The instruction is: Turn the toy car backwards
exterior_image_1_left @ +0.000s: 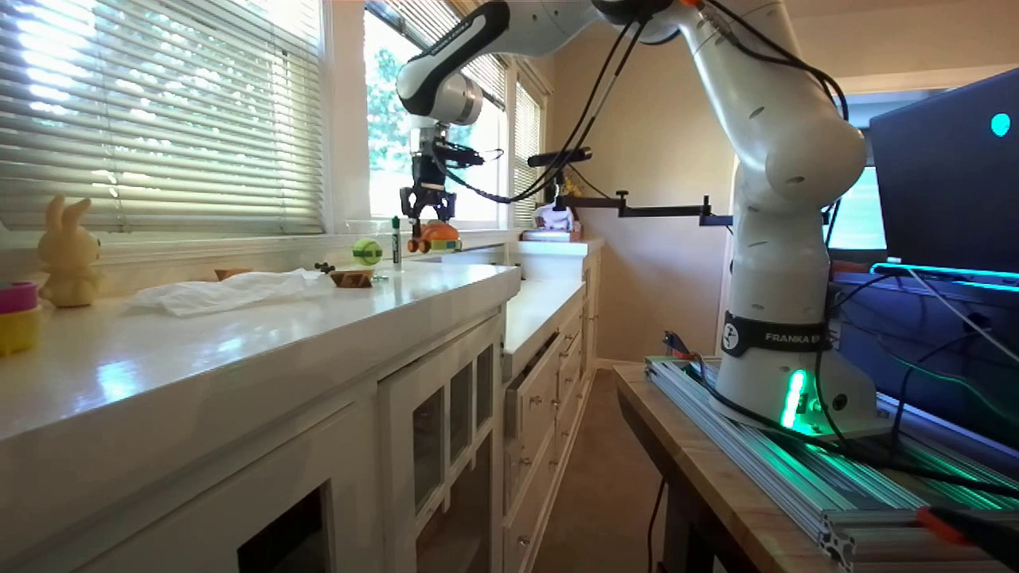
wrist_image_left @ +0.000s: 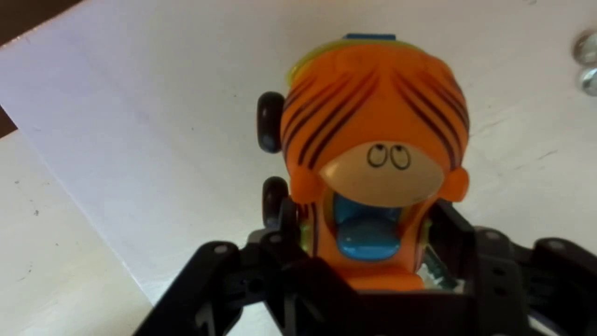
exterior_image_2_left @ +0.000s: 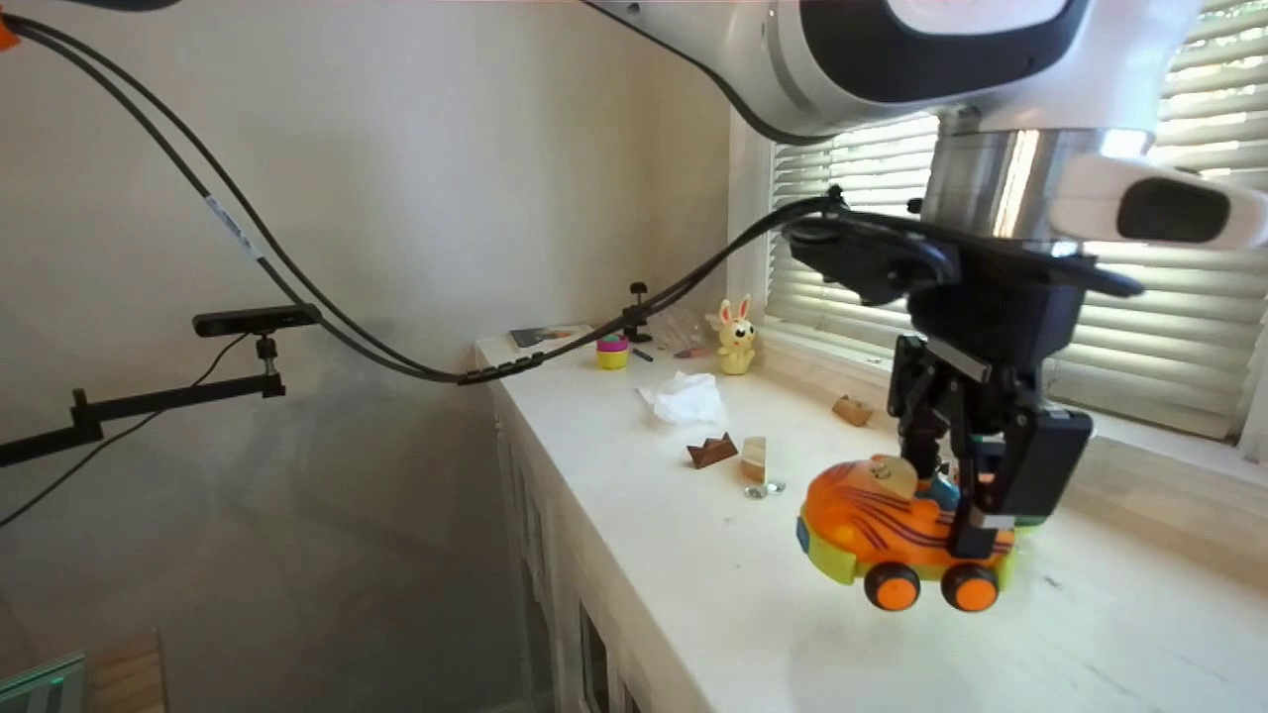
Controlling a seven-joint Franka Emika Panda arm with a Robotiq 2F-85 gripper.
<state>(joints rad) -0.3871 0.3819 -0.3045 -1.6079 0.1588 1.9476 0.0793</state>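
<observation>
The toy car (exterior_image_2_left: pixel 862 515) is orange with dark stripes, a blue seat, yellow-green trim and dark wheels with orange hubs. My gripper (wrist_image_left: pixel 366 219) is shut on it, one finger along each side of the seat. In the wrist view the rounded, striped end with a pair of drawn eyes points away from the gripper's base. That same end faces the rabbit's part of the counter in an exterior view. The toy car (exterior_image_1_left: pixel 438 233) also hangs under the gripper (exterior_image_1_left: pixel 431 225) across the room. Its wheels are clear of the counter.
On the white counter (exterior_image_2_left: pixel 654 515) are brown pieces (exterior_image_2_left: pixel 712 452), clear beads (exterior_image_2_left: pixel 763 489), a white tissue (exterior_image_2_left: pixel 686 398) and a yellow rabbit (exterior_image_2_left: pixel 735 339). A green marker (exterior_image_1_left: pixel 396 239) and green ball (exterior_image_1_left: pixel 367 252) stand near the car. Window blinds (exterior_image_2_left: pixel 1139 337) rise along the back.
</observation>
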